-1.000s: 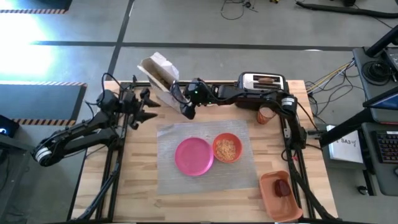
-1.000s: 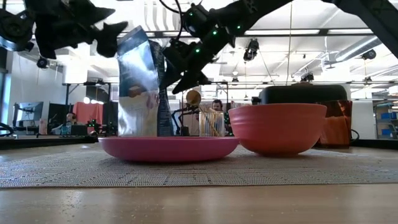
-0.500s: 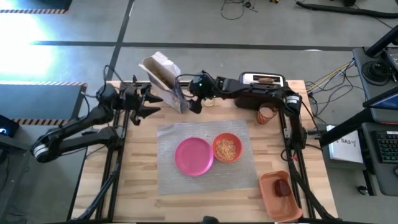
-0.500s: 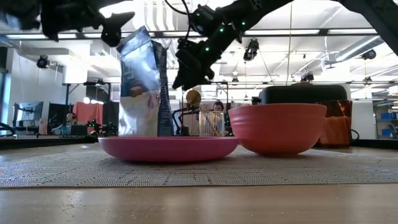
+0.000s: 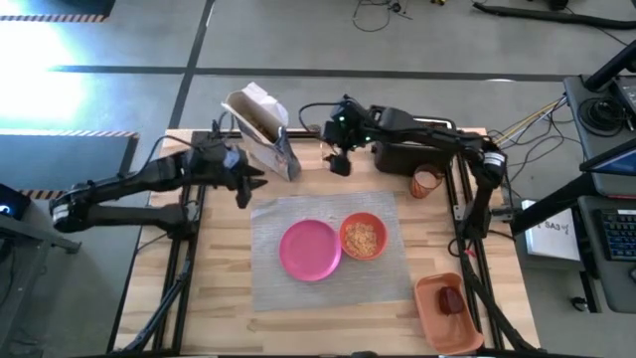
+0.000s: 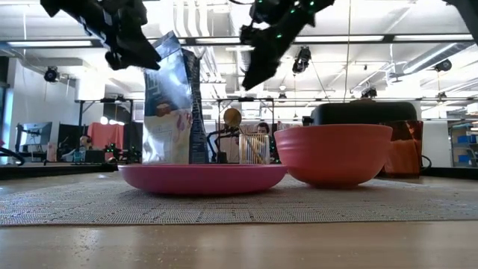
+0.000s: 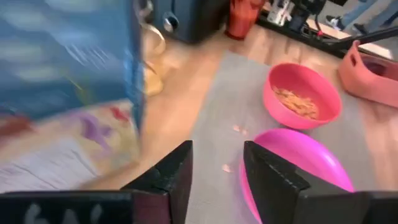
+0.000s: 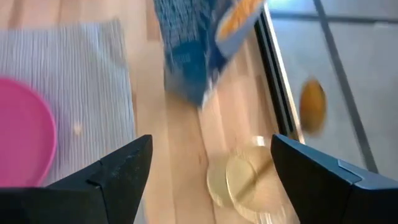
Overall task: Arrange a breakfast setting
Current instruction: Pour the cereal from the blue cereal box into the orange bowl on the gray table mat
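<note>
From above, the grey placemat sits mid-table with the pink plate on it and the orange bowl touching the plate at its 3 o'clock, cereal inside. The left gripper hangs over the bare wood at about 10 o'clock from the plate, just beside the upright cereal bag, holding nothing. The right gripper hovers at roughly 12 o'clock from the bowl, to the left of the toaster, empty too. The small orange cup stands off the mat at 2 o'clock from the bowl, and the apple lies in the orange tray down at 5 o'clock. Down at table level, plate and bowl are side by side on the mat, with both grippers up high, well clear of them. In the left wrist view its fingers are narrowly apart, nothing between them, with plate and bowl ahead. In the right wrist view the fingers are spread wide, the bag's base and a clear glass beyond them.
</note>
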Controlling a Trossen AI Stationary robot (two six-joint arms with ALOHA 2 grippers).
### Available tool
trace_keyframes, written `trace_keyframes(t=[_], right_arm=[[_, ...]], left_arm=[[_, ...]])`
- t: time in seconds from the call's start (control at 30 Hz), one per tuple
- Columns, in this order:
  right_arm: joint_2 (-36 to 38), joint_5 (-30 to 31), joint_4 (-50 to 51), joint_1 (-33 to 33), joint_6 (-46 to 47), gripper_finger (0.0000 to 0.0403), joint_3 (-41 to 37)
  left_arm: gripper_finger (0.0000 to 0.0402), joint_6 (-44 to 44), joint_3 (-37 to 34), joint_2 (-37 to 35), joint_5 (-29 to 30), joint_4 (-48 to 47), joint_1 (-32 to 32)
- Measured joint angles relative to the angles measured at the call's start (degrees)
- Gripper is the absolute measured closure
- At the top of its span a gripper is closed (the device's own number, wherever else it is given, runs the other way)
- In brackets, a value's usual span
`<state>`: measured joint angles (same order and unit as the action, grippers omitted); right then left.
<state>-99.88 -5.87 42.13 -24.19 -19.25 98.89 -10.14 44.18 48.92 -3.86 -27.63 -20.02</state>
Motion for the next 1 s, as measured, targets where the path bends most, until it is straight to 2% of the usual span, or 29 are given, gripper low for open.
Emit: trace_keyframes(t=[0.1,0.2,0.37,0.57,0.73,1.0], right_arm=[[2.21,0.09,7.14,-0.98,-0.14,0.009,0.0],[4.34,0.13,12.94,-1.78,0.18,0.0086,-0.02],[9.35,-0.03,15.88,-2.07,1.29,0.0081,-0.04],[17.24,-0.19,15.19,-2.09,1.53,0.0085,-5.09],[26.33,-1.57,5.82,-2.09,3.02,0.0089,-19.5],[42.36,-2.72,-19.62,-1.94,12.72,0.0088,-47.85]], left_arm=[[0.0287,-5.2,-3.49,0.62,3.37,4.11,2.71],[0.0295,-8.76,-7.21,1.08,10.84,8.35,4.22],[0.0299,-14.82,-11.14,2.03,20.88,10.75,5.02],[0.0299,-14.56,-13.27,2.25,22.57,17.93,6.2],[0.0299,-13.0,-12.95,2.23,22.91,19.2,7.62],[0.0299,-13.02,-12.87,2.23,23.01,19.38,8.12]])
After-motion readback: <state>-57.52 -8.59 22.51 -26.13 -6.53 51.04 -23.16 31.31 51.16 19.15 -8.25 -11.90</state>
